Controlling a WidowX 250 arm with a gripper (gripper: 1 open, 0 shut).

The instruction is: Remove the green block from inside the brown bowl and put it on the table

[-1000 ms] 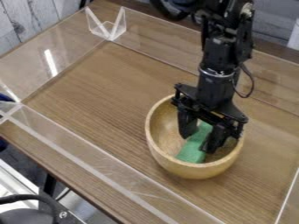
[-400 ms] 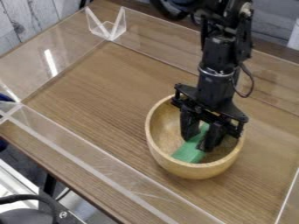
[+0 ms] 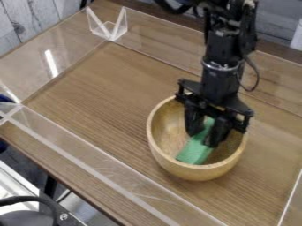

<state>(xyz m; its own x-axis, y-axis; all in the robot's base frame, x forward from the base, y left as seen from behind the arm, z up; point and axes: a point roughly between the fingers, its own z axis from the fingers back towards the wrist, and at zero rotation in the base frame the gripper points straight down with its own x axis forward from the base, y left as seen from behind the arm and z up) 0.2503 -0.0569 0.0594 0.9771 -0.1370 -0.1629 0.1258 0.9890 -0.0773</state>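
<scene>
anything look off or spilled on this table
Nothing stands out: the wooden bowl sits upright on the wood-grain table, the green block lies inside it, and no spill or damage shows, though the hand hides part of the bowl.

So the bowl [image 3: 195,172] sits on the table [image 3: 101,97], and the block [image 3: 195,152] is inside it, one end toward the front of the bowl. The gripper [image 3: 207,132] reaches down into the bowl from behind, at the block's back end. One wall [image 3: 88,162] runs past the bowl on the left and in front. Way behind and left of the bowl there's a little bracket [image 3: 108,25], well apart from it.
</scene>
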